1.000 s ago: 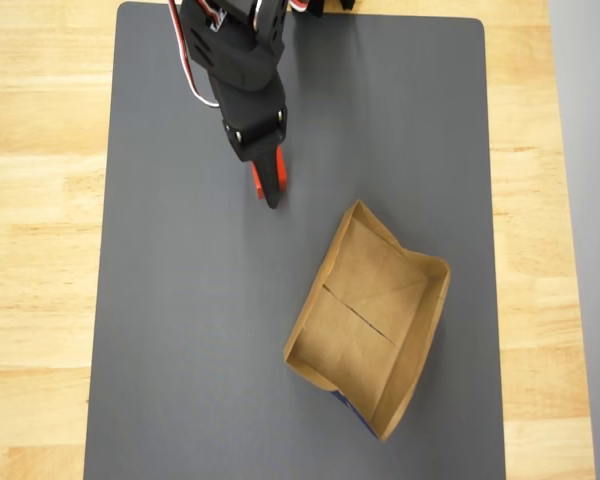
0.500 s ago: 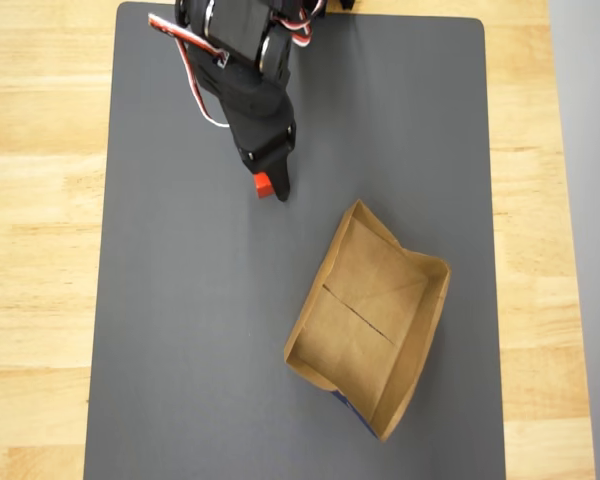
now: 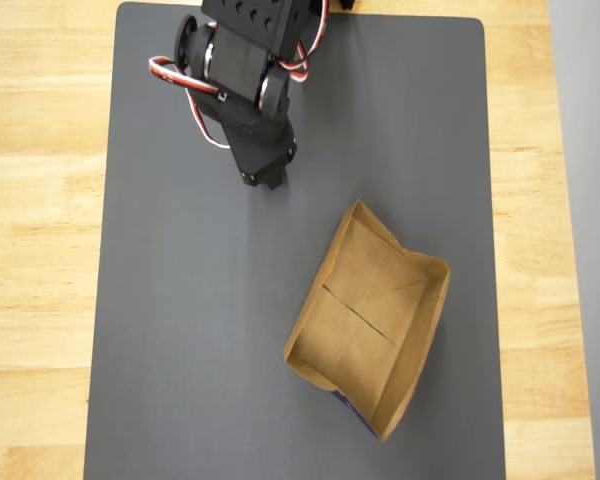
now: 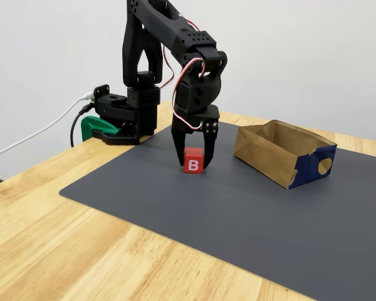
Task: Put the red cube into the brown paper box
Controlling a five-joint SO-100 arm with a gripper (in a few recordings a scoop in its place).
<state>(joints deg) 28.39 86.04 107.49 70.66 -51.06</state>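
Note:
The red cube (image 4: pixel 193 160) has a white letter B on its front face. It sits between the two black fingers of my gripper (image 4: pixel 193 158), which is shut on it, low down and left of the box. Whether it touches the dark mat I cannot tell. In the overhead view the arm's wrist (image 3: pixel 263 160) covers the cube. The brown paper box (image 3: pixel 417 350) lies open on the mat at the lower right, its floor bare. From the fixed view the box (image 4: pixel 263 158) stands right of the gripper, with blue print on its near corner.
A dark grey mat (image 3: pixel 180 350) covers the wooden table (image 3: pixel 40 250). The arm's base with a green clamp (image 4: pixel 94 127) stands at the mat's far left corner in the fixed view. Open mat lies between gripper and box and in front of them.
The wrist has moved out from the base and tipped over the gripper. The cube, seen beside the finger in the overhead view before, is now hidden under the arm.

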